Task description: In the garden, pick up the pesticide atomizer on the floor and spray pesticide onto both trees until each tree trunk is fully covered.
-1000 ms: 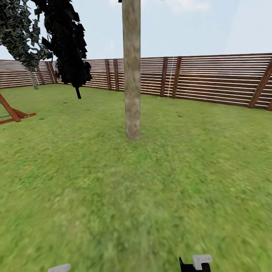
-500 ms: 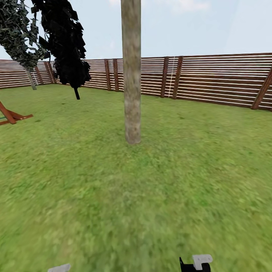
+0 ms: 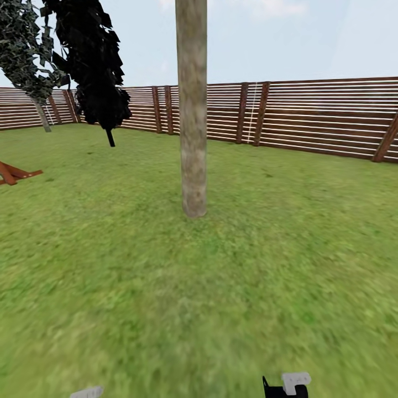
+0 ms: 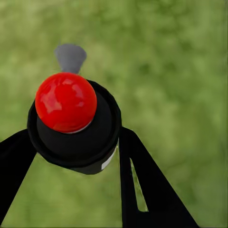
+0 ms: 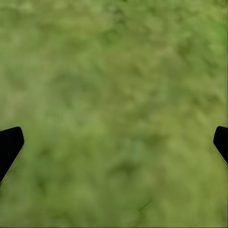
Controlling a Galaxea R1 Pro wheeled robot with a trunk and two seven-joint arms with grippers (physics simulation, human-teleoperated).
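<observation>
Trunk point(image 3: 193, 110) stands ahead on the lawn point(image 3: 276, 265). Left end effector point(image 4: 71, 156) pinches the atomizer point(image 4: 66, 102); right end effector point(image 5: 114, 142) is spread, empty. Stop near the trunk, raise the nozzle, and sweep base to top.

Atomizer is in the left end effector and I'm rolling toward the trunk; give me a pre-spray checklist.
1. Atomizer gripped by left end effector: ok, fingers against both sides.
2. Right end effector free: ok, open over grass.
3. Tree trunk ahead, centred: ok.
4. Path across the lawn: ok, nothing in the way.
5. Nozzle aimed at trunk: cannot tell.
6. Pesticide on trunk: not ok, no white specks visible.
</observation>
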